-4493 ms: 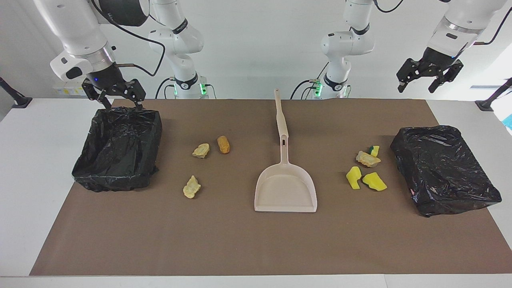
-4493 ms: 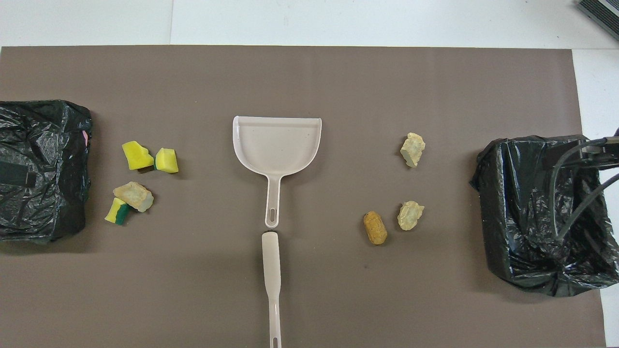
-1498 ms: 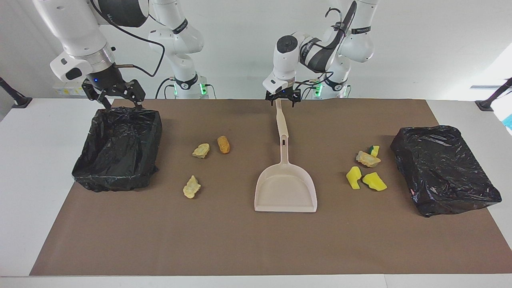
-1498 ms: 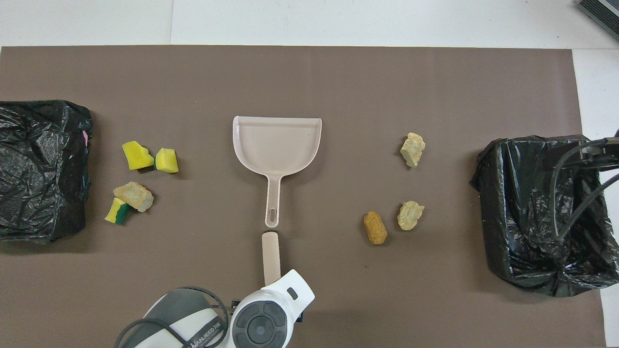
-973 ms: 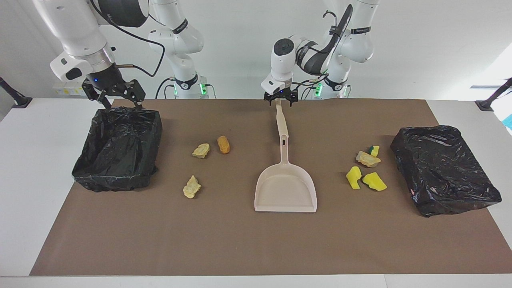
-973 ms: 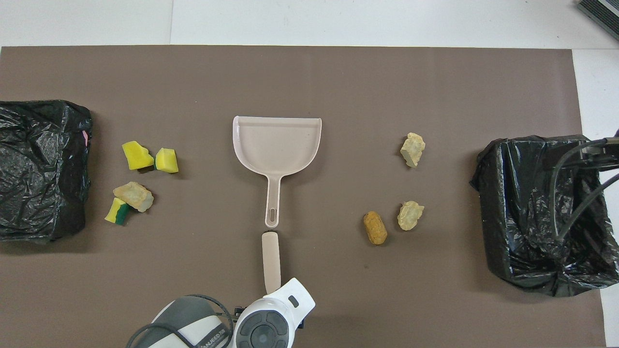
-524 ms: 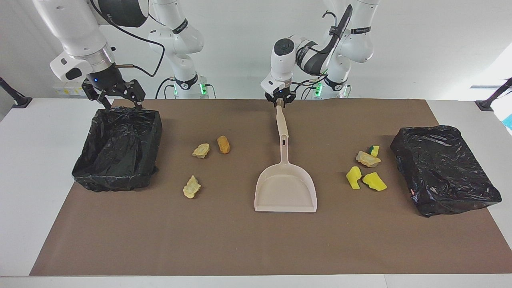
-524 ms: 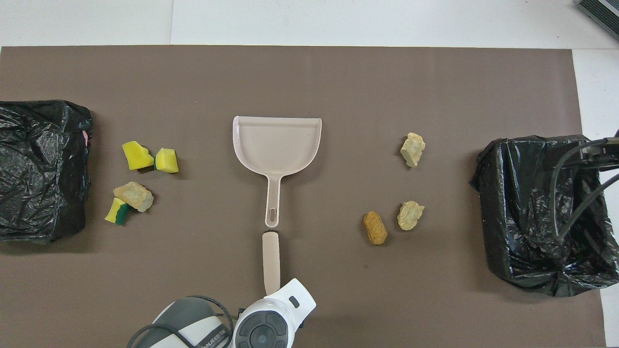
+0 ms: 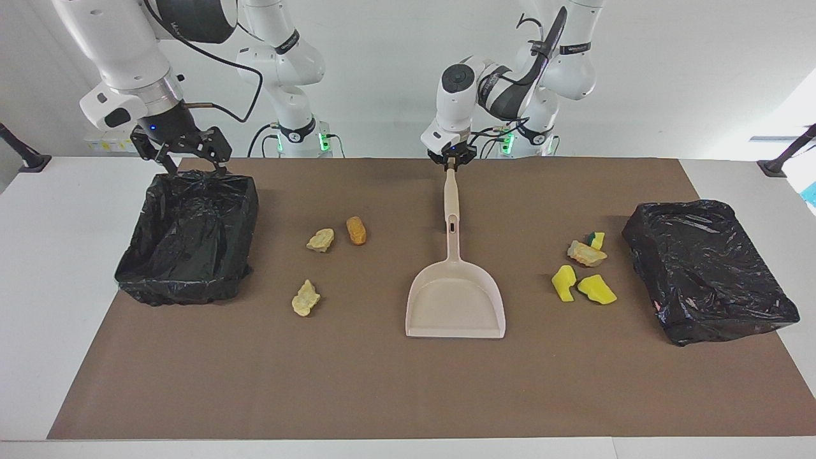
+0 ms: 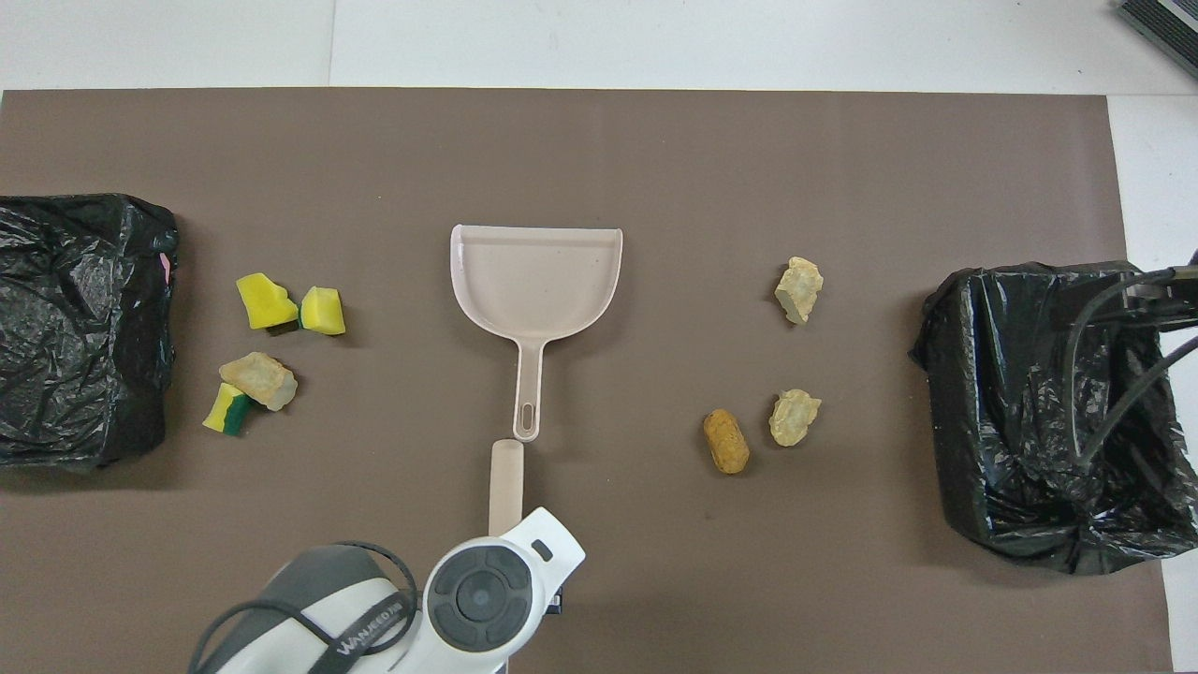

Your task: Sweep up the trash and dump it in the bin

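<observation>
Toward the middle left of the facing view I see the open bin, lined with a black bag, and I can make out nothing inside it but creased plastic. At the middle right sits a second black-bagged box, its top covered over, so I cannot tell what it holds. At centre frame lies the beige dustpan, its tray bare, mouth toward the bottom edge. Just above its handle, a separate beige stick-like tool runs up to my left gripper, which has its fingers pinched together on the tool's top end. My right gripper hangs with jaws spread over the upper rim of the open bin, gripping nothing. None of the trash is in any container: three lumps, two tan and one orange-brown, lie on the brown mat between bin and dustpan, and four more, yellow and tan, cluster between dustpan and the covered box.
</observation>
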You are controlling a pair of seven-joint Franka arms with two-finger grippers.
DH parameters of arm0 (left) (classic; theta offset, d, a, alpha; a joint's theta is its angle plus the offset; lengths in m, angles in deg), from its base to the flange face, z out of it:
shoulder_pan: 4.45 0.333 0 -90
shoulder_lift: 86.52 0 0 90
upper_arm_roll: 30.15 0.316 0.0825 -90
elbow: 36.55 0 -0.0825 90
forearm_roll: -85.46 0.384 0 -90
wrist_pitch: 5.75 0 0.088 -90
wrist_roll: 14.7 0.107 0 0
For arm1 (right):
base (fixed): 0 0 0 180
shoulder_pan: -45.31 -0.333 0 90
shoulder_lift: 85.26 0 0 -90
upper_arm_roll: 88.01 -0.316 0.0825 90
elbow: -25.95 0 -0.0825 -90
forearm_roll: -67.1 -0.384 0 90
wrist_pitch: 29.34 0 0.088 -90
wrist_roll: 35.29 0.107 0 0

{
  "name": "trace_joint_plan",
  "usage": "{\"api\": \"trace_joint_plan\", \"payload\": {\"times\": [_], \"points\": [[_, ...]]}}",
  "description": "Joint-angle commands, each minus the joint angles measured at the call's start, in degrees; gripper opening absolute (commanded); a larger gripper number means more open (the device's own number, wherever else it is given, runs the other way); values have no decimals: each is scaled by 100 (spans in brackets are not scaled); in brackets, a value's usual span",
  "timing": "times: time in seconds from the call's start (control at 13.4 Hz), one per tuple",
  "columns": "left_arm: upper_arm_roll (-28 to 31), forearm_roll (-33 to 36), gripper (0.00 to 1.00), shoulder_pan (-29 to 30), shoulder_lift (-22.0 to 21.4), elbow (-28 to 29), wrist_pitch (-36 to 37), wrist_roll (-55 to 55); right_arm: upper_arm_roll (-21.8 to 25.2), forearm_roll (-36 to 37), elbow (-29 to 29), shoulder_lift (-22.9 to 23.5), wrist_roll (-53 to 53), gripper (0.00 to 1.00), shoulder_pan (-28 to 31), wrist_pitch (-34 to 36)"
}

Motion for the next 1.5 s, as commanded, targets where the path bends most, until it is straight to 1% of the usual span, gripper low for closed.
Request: {"api": "trace_joint_plan", "payload": {"times": [0.0, 0.07, 0.15, 0.22, 0.3, 0.37, 0.52, 0.67, 0.75, 0.9, 1.05, 1.12, 1.2, 1.35, 1.42], "points": [[15, -72, 0, 779, -283, -687, 1335, 422, 4, -120, 278, -153, 18, 100, -98, -21], [24, -28, 0, 1077, -467, -828, 1704, 590, -39, -207, 349, -127, 78, 100, -291, -326], [24, 94, 0, 1315, -547, -986, 2030, 617, -49, -356, 472, -119, 175, 100, -484, -555], [33, 391, 0, 1543, -548, -1223, 2355, 696, -66, -401, 612, -92, 445, 100, -677, -740], [33, 603, 0, 1789, -487, -1390, 2567, 1001, -66, -401, 683, -22, 787, 100, -906, -942], [33, 701, 0, 2105, -417, -1453, 2604, 1318, -66, -427, 684, 109, 1104, 100, -1143, -1153], [33, 973, 0, 2939, -233, -1567, 2439, 2160, -75, -436, 684, 355, 1981, 100, -1688, -1619], [33, 992, 0, 3835, -48, -1682, 2298, 2864, -66, -410, 684, 689, 3044, 100, -2311, -2085], [33, 1087, 0, 4057, 49, -1700, 2271, 3155, -75, -331, 666, 864, 3432, 100, -2549, -2339], [33, 1421, 0, 4260, 321, -1770, 2209, 3184, -66, -296, 640, 1146, 3953, 100, -2980, -2823], [33, 1606, 0, 4480, 453, -1735, 2069, 3193, -66, 45, 579, 1479, 4514, 100, -3506, -3087], [33, 1607, 0, 4490, 497, -1648, 1955, 3184, -66, 239, 526, 1620, 4883, 100, -3692, -3280], [33, 1607, 0, 4499, 515, -1438, 1798, 3175, -66, 293, 465, 1805, 5139, 100, -3807, -3422], [33, 1607, 0, 4499, 471, -1173, 1542, 3167, -14, 476, 377, 2243, 5491, 100, -4219, -3712], [33, 1607, 0, 4507, 480, -1120, 1480, 3175, -40, 635, 159, 2455, 5615, 100, -4291, -3835]]}}
